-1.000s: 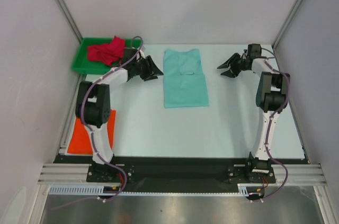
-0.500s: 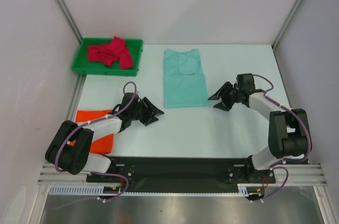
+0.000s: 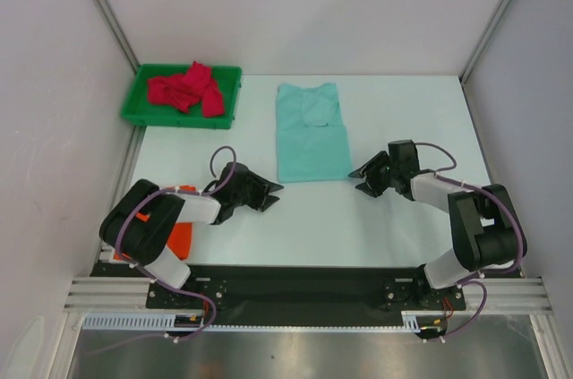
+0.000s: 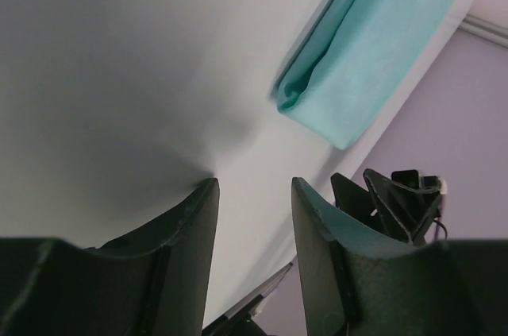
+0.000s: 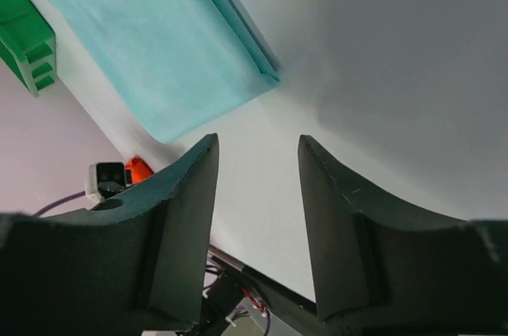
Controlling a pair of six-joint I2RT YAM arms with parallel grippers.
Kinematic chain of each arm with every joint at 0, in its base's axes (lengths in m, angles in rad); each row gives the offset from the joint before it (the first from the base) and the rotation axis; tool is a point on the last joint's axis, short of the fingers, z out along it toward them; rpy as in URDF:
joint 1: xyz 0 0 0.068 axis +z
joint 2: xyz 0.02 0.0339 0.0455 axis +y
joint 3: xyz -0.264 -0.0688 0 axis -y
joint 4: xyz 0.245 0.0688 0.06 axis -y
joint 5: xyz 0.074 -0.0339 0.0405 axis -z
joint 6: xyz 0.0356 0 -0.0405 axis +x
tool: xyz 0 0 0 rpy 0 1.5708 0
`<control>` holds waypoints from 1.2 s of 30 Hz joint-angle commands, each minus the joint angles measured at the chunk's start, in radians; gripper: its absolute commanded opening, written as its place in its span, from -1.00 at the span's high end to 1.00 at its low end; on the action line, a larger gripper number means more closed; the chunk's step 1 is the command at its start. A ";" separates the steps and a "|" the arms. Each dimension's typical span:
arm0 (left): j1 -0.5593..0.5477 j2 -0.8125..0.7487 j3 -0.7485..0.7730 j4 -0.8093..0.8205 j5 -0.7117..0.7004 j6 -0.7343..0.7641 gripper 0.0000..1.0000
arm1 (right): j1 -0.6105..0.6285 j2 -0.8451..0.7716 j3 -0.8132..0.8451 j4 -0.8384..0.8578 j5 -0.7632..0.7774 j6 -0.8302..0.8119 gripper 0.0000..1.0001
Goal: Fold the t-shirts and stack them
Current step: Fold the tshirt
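A: Both hang part open and empty: left pincer (image 3: 274,197), right pincer (image 3: 356,182), low on either side of the mint shirt (image 3: 311,133)'s near hem, mid-counter (image 3: 358,227). Why?
B: Likely to pinch its corners for folding. Orange shirt (image 3: 182,237) lies under the left arm; red shirt (image 3: 186,88) sits in the tray (image 3: 134,111).

1. Bench (image 3: 403,119): pale, flat top with walls at the left, far and right sides.
2. Mint green shirt (image 3: 311,131): folded into a tall rectangle. It lies flat near the middle, toward the far side, with its lower half doubled over.
3. Green tray (image 3: 136,103): sits in the far left corner, left of the mint green shirt and not touching it.
4. Orange shirt (image 3: 181,237): lies flat at the near left edge, mostly hidden under the left arm (image 3: 152,222).
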 commanded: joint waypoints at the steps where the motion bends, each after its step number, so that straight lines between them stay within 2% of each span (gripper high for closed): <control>1: -0.019 0.019 0.008 0.082 -0.066 -0.122 0.06 | -0.001 0.028 -0.005 0.124 0.058 0.049 0.02; 8: -0.024 0.066 0.022 0.082 -0.114 -0.173 0.03 | -0.001 0.104 -0.012 0.189 0.044 0.102 0.07; 18: -0.024 0.127 0.049 0.079 -0.137 -0.239 0.09 | 0.006 0.088 -0.090 0.264 0.093 0.199 0.10; 36: -0.017 0.181 0.062 0.085 -0.152 -0.260 0.27 | 0.019 0.117 -0.096 0.241 0.149 0.234 0.18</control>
